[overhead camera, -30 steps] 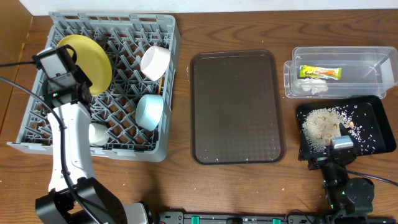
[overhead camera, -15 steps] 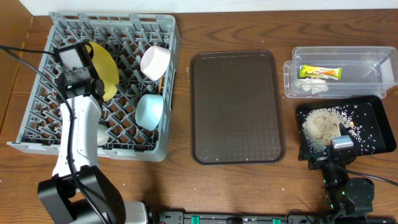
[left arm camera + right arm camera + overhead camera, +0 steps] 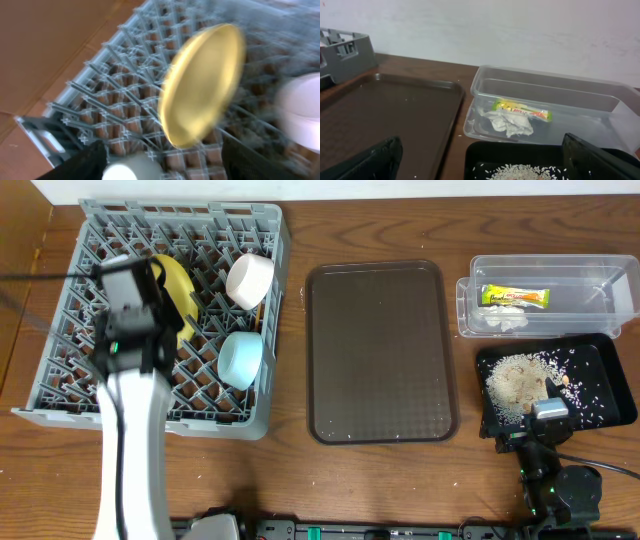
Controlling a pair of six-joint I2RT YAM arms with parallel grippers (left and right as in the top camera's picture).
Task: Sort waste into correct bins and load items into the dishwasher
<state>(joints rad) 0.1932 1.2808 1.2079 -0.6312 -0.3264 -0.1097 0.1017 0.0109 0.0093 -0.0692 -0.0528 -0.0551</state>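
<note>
Since the round yellow plate (image 3: pixel 200 85) has been tipped onto its edge left of centre in the large grey plastic dish rack (image 3: pixel 60 380) and released by the now wide-spread left gripper (image 3: pixel 167 161), that loading step is judged done, the right gripper (image 3: pixel 482 160) being held agape well right of it.

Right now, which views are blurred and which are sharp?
Overhead: sharp, except the left arm, smeared by motion over the rack. Left wrist: blurred throughout; the plate has soft edges, and the bowl at the right is a pale smear. Right wrist: sharp; the wrapper and tissue in the tub read clearly.
</note>
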